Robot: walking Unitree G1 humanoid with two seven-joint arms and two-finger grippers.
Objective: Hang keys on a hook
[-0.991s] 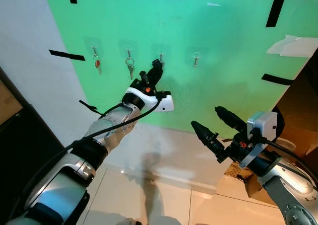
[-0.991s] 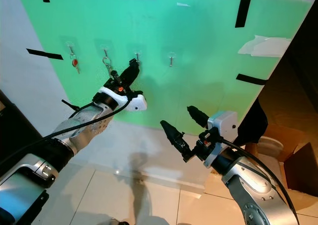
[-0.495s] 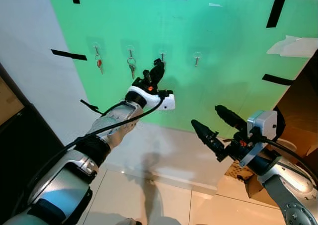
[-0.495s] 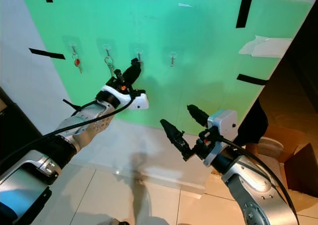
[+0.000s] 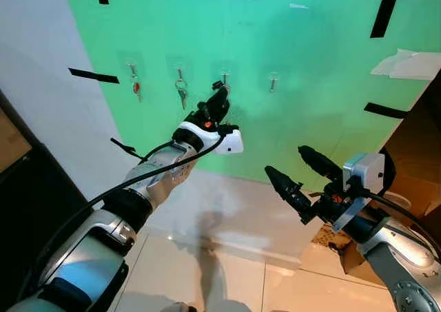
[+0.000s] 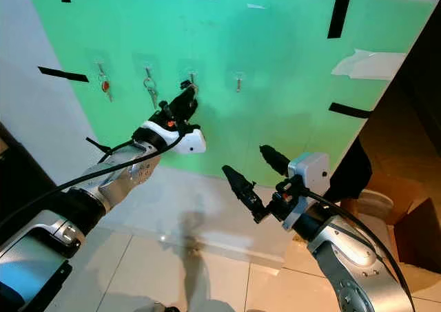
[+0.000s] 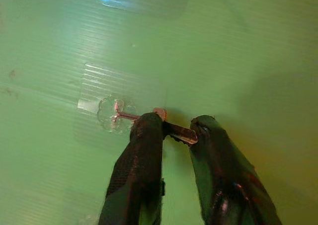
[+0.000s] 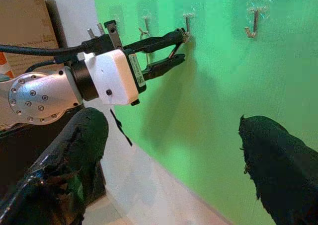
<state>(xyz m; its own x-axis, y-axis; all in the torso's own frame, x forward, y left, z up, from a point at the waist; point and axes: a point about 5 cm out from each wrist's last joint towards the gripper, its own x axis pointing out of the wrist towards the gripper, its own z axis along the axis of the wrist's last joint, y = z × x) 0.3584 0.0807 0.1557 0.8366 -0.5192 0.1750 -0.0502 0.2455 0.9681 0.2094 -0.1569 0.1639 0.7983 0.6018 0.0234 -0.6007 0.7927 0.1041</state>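
Observation:
Four small hooks stand in a row on a green board (image 5: 310, 64). The first hook holds keys with a red tag (image 5: 136, 87) and the second holds a bunch of keys (image 5: 180, 90). My left gripper (image 5: 220, 91) is raised to the third hook (image 7: 117, 115) and is open around a small metal key (image 7: 180, 133), which lies right at the hook's tip. The fourth hook (image 5: 273, 82) is bare. My right gripper (image 5: 284, 160) hovers low on the right, away from the board, open and holding nothing.
Black tape strips (image 5: 92, 76) and a taped white paper (image 5: 403, 63) mark the board. A dark cabinet (image 5: 27, 202) stands at the left and cardboard boxes (image 5: 413, 188) at the lower right. Below lies pale tiled floor (image 5: 227, 277).
My left gripper has edged a little closer to the third hook with the key. The right arm has stayed where it was.

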